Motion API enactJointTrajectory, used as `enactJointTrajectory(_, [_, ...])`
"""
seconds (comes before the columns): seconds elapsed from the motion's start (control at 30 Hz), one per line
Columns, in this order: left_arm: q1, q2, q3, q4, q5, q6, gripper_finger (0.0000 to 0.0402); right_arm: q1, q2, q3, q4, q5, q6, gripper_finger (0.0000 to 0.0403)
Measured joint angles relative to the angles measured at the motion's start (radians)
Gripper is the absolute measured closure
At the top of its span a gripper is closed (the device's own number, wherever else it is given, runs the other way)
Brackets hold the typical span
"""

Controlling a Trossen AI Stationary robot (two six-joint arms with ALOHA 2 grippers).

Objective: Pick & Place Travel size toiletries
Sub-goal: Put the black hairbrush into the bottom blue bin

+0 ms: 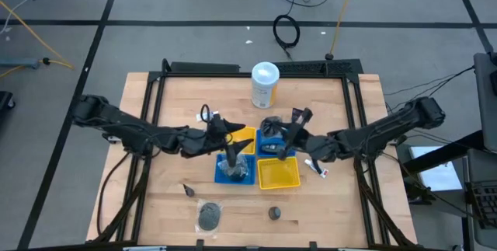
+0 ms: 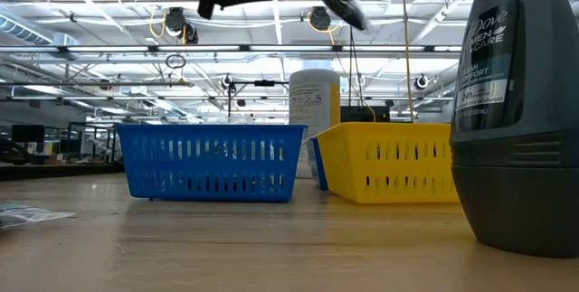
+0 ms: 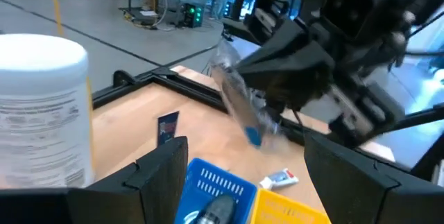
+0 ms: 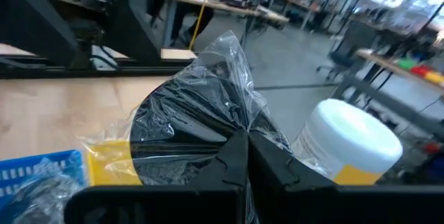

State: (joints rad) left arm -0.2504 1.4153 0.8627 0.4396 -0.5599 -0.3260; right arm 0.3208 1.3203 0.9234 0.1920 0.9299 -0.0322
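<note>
we have the right gripper (image 4: pixel 244 156) closed on a dark grey mesh puff in a clear crinkly wrapper (image 4: pixel 201 116), its jaws pinched tight on a fold of the plastic, lifted above the blue and yellow baskets. we judge the puff very light and soft — it will squash instead of resisting — and the film slippery, so a pinch on a gathered edge of wrapper seems the safest hold; a hold on the bulging middle could slide off.

the left gripper (image 1: pixel 227 136) hovers with its jaws wide and holding nothing, over the near blue basket (image 1: pixel 233 175), where another dark puff already lies. beside that is the yellow basket (image 1: pixel 278 175), with two more baskets behind. nearest us on the counter (image 1: pixel 155 204) lie a loose mesh puff (image 1: pixel 209 216), a tiny black piece (image 1: pixel 188 190) and a small dark deodorant (image 1: pixel 273 213), which we take to be stiff, smooth and heavier. a small white tube with red and blue marks (image 1: pixel 317 167) rests just beside the yellow basket — light and firm, best taken across its middle.

the counter is pale, smooth wood inside a black frame. further back stands the tall white canister (image 1: pixel 265 85). beyond is a grey floor with cables, and a wide hall of benches under ceiling lights.
</note>
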Motion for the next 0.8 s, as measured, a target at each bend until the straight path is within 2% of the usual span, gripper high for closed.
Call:
enactJointTrajectory(0.13, [0.016,0.047,0.0,0.094,0.067,-0.004,0.0119,0.014,0.045,0.0,0.067,0.054,-0.049,0.0403])
enactJointTrajectory(0.23, [0.025,0.074,0.0,0.12,0.069,-0.02,0.0119,0.028,0.069,0.0,0.099,0.093,-0.087,0.0403])
enactJointTrajectory(0.8, [0.067,0.104,0.0,0.211,0.064,-0.084,0.0119,0.044,0.073,0.0,0.178,0.096,-0.122,0.0403])
